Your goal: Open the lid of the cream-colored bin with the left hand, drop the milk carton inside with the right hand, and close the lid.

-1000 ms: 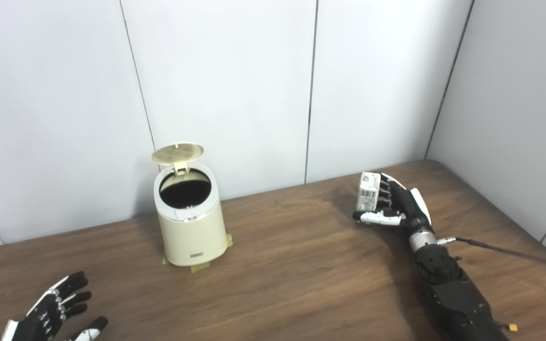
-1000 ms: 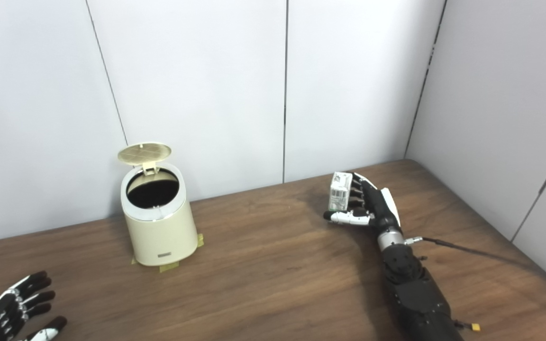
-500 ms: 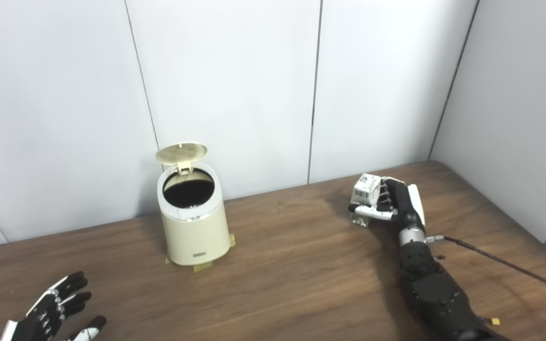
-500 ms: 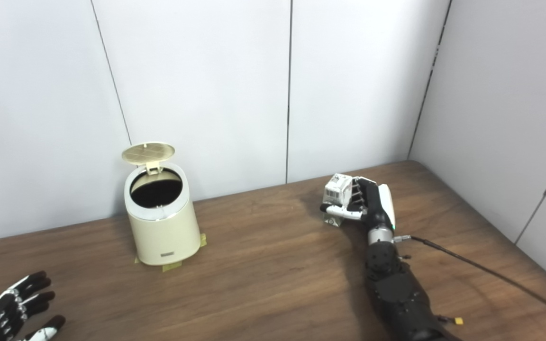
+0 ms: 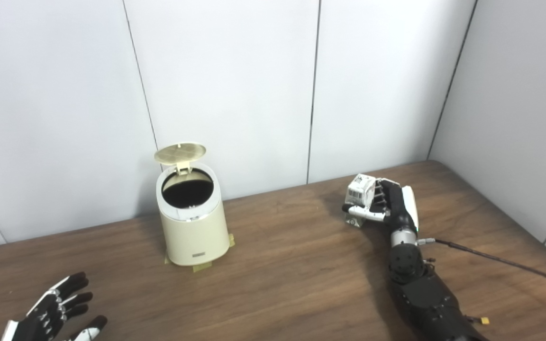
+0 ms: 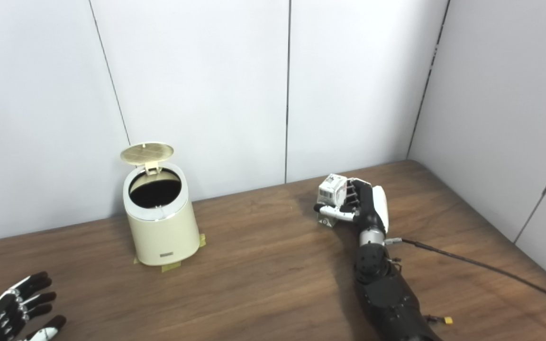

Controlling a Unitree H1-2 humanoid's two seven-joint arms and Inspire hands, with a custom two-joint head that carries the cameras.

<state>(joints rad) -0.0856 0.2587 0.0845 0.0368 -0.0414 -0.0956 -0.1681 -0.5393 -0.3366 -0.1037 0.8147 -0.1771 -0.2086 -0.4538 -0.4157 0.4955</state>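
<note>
near the tabletop's far right edge, the right hand (image 5: 391, 204) grips the milk carton (image 5: 361, 188), its long axis tilted leftward.

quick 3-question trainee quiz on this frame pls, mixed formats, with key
1. True or false: the bin lid is shut.
2. Which robot hand holds the carton? A) left B) right
3. Fill in: the left robot hand's fingers are ____.

Key: 1 false, the lid stands open. 2 B. 3 apart, holding nothing.
</note>
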